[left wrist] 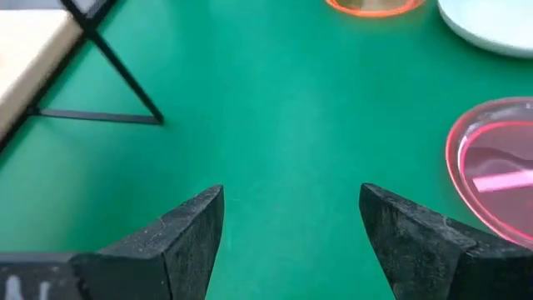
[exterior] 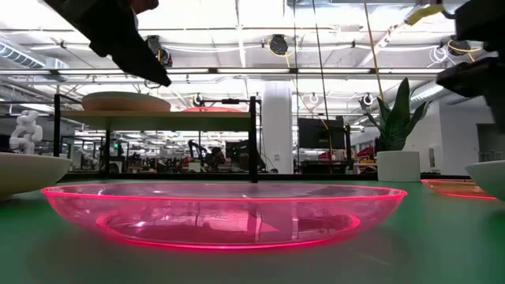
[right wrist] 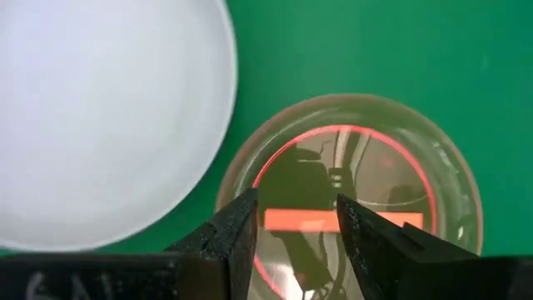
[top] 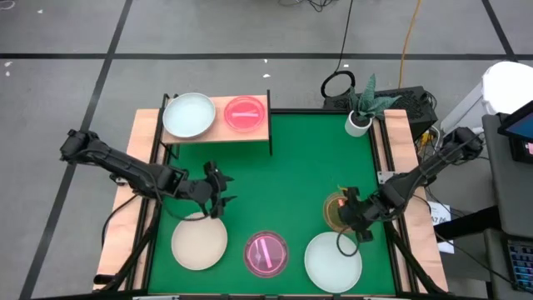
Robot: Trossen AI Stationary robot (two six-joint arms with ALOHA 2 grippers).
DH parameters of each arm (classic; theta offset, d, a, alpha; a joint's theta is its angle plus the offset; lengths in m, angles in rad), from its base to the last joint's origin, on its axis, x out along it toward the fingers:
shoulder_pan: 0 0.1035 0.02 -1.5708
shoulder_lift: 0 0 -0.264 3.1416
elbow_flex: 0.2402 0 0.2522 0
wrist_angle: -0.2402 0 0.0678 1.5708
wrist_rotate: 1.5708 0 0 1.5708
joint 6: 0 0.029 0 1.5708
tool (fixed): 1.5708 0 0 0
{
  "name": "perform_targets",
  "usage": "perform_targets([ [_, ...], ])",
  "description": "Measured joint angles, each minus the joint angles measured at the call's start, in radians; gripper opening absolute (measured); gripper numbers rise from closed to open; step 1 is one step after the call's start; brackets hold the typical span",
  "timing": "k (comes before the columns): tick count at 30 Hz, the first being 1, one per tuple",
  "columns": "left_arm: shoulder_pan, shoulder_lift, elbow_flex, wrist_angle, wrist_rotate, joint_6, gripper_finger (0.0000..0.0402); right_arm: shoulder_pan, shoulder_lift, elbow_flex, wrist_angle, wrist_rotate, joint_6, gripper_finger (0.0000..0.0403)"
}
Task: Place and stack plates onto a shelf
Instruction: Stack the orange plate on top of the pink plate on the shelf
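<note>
The shelf (top: 215,133) stands at the table's far left and carries a pale mint-white plate (top: 189,114) and a translucent magenta plate (top: 246,113). On the green table lie a cream plate (top: 199,242), a magenta plate (top: 266,253), a pale white plate (top: 333,261) and an amber plate (top: 335,210). My left gripper (top: 221,192) is open over bare green table (left wrist: 291,125), just beyond the cream plate. My right gripper (top: 346,206) is open above the amber plate (right wrist: 366,158), its fingers at the left end and the middle of the plate's stripe (right wrist: 304,220) in the wrist view.
A potted plant (top: 361,117) stands at the table's far right corner. Wooden side strips (top: 141,167) run along both table sides. The shelf's black legs (left wrist: 125,83) stand to the left gripper's far side. Bare green table lies in the middle, between the arms.
</note>
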Motion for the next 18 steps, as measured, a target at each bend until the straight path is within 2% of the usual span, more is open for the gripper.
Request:
perform_targets([
  [8, -0.052, 0.089, 0.000, 0.114, -0.021, -0.010, 0.0285, 0.123, 0.012, 0.000, 0.011, -0.001, 0.088, 0.0146],
  [18, -0.135, 0.127, 0.000, 0.201, -0.079, -0.076, 0.0285, 0.271, 0.125, 0.000, 0.009, -0.021, 0.230, 0.0146],
])
